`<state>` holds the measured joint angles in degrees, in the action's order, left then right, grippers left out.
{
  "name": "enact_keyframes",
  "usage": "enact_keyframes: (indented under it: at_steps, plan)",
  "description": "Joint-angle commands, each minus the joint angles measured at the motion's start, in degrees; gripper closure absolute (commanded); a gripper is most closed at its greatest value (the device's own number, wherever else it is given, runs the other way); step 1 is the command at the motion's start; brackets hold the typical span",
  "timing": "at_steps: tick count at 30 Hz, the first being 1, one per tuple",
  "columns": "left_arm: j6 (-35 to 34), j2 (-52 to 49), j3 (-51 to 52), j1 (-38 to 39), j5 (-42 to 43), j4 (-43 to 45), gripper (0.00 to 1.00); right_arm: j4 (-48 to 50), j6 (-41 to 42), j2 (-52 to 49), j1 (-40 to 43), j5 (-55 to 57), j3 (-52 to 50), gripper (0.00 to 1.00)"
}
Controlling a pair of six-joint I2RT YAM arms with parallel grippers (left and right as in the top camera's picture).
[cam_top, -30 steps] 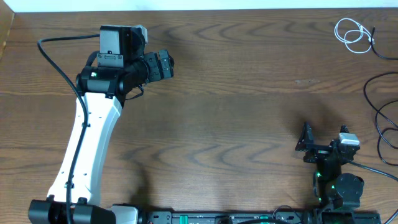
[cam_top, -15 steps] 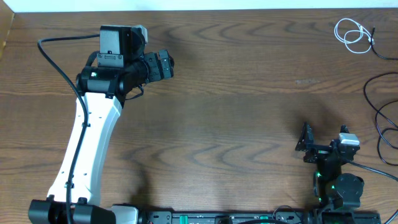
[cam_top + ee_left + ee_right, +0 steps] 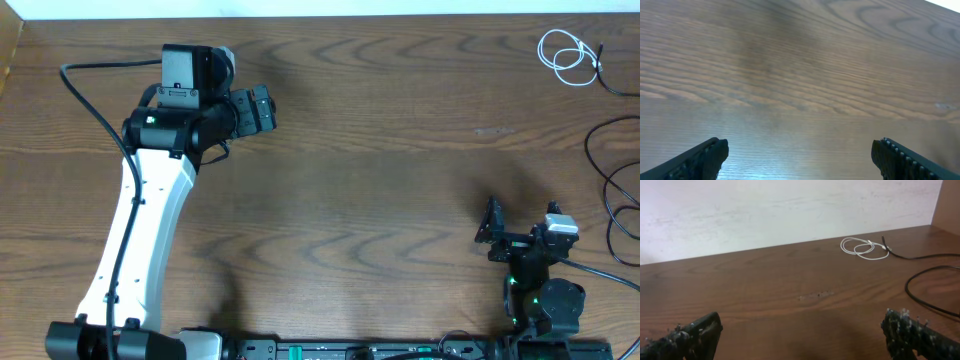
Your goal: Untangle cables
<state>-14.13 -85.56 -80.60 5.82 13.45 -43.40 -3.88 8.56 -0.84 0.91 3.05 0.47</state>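
Cables lie together in far corner of table.

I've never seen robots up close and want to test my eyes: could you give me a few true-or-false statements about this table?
1. The white cable lies coiled near the table's far right corner. True.
2. The left gripper is holding the white cable. False: it is open and empty, over bare wood on the other side of the table.
3. One end of the black cable lies right beside the white coil. True.
4. The right gripper is clamped shut. False: its fingers stand wide apart with nothing between them.
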Motion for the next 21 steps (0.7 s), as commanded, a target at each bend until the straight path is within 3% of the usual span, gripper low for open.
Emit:
enact_keyframes:
  at_steps: [1,5,13,16,21]
  plan:
    - [0.2,5.3,3.0,0.0,-5.9,0.4,0.03,-0.1,0.4,0.5,0.2,0.4,-0.2,0.01]
    - [0.7,17.3,17.4,-0.2,-12.5,10.8,0.03,-0.1,0.4,0.5,0.2,0.4,-0.2,0.01]
    - [2.3,45.7,50.0,-5.0,-12.7,38.9,0.03,-0.1,0.4,0.5,0.2,0.4,-0.2,0.01]
    - [6.9,53.9,59.8,-5.9,-12.7,47.2,0.03,-0.1,0.4,0.5,0.2,0.4,-0.2,0.01]
    - [14.0,65.8,70.6,-6.3,-13.1,52.3,0.03,-0.1,0.4,0.5,0.2,0.4,-0.2,0.01]
